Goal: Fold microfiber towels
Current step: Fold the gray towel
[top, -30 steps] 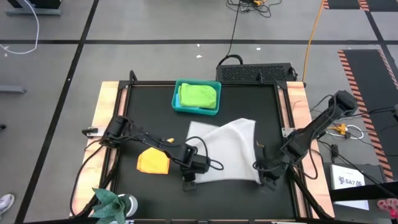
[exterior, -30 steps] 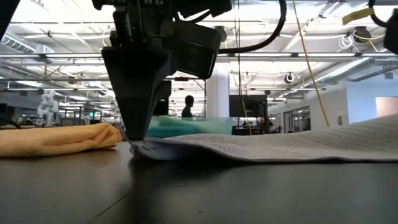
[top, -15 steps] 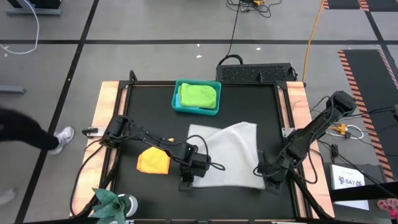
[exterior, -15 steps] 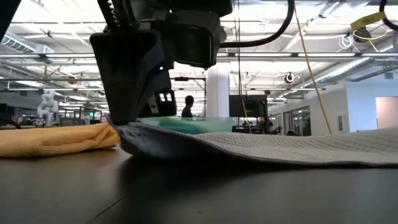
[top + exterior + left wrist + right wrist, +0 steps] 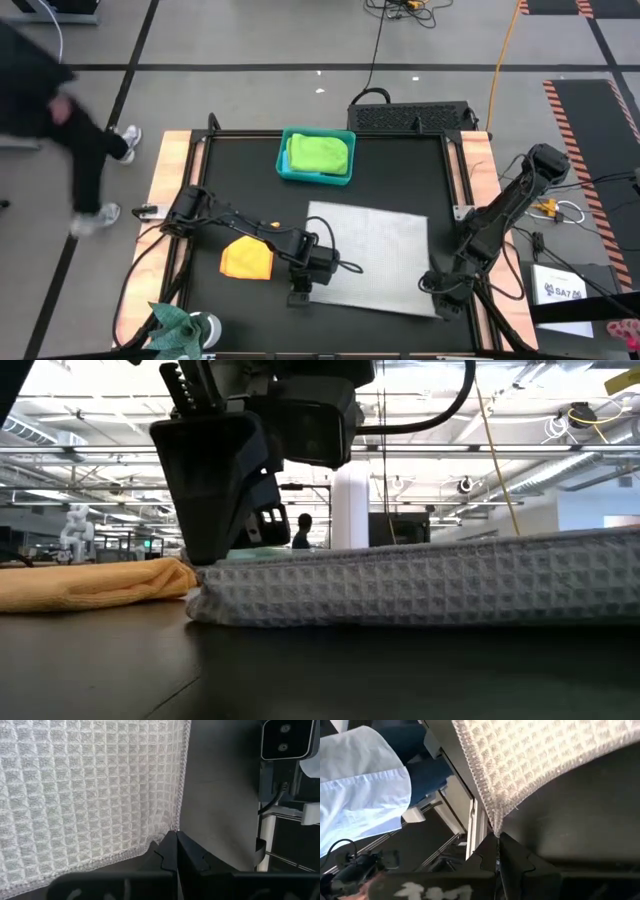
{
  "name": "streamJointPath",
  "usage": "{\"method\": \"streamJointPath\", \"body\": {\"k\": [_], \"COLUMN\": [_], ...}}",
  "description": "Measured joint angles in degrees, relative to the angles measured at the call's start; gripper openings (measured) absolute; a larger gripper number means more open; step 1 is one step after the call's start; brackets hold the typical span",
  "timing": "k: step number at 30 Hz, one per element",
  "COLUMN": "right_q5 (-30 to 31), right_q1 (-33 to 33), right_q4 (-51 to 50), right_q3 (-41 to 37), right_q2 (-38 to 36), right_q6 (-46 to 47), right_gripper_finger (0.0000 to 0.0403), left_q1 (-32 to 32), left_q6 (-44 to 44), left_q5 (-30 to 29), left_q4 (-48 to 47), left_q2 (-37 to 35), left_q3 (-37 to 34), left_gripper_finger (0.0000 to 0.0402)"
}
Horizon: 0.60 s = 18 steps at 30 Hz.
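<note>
- No brand name or writing can be read with certainty; a white box (image 5: pixel 565 290) off the table's right edge carries a dark logo too small to make out
- The left gripper (image 5: pixel 302 291) sits low at the near-left corner of the light grey waffle-weave towel (image 5: pixel 368 258), its dark arm reaching in from the table's left side with the elbow bent and the wrist pointing toward the front edge
- In the left wrist view the left gripper (image 5: pixel 176 851) has its two fingers pressed together on the hemmed corner of the light grey waffle-weave towel (image 5: pixel 90 790), pinching it
- In the low view the left gripper (image 5: pixel 215 510) points down at a slant, its tip at the corner of the grey towel (image 5: pixel 420 585), which lies slightly raised off the black mat
- The right gripper (image 5: pixel 441 299) is at the towel's near-right corner, the right arm stretching down from its base at the table's right edge in a long diagonal line
- In the right wrist view the right gripper (image 5: pixel 498 851) has its fingers closed on the towel's corner (image 5: pixel 530 765), the cloth hanging taut from the tip
- The grey towel lies spread nearly flat between the two grippers
- An orange-yellow towel (image 5: pixel 247 258) lies bunched just beside the left gripper, on its outer side
- A lime green towel (image 5: pixel 320 153) rests in a teal plastic bin (image 5: pixel 284 165) well beyond both grippers, at the far edge
- A person (image 5: pixel 55 110) walks past the table's far-left corner
</note>
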Motion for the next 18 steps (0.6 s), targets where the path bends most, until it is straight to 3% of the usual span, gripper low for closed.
{"method": "streamJointPath", "body": {"k": [10, 18], "right_q5": [1.7, 9.0], "right_q1": [0.0, -0.2], "right_q4": [-3.0, -5.5], "right_q3": [0.0, 0.0], "right_q2": [0.0, 0.0], "right_q6": [-4.3, -7.3], "right_gripper_finger": [0.0000, 0.0000], "left_q1": [0.2, 2.1], "left_q6": [-4.6, -8.2], "left_q5": [-1.4, -6.6], "left_q4": [1.0, 0.4], "left_q2": [0.0, -1.2], "left_q3": [0.0, 0.3], "left_gripper_finger": [0.0000, 0.0000]}}
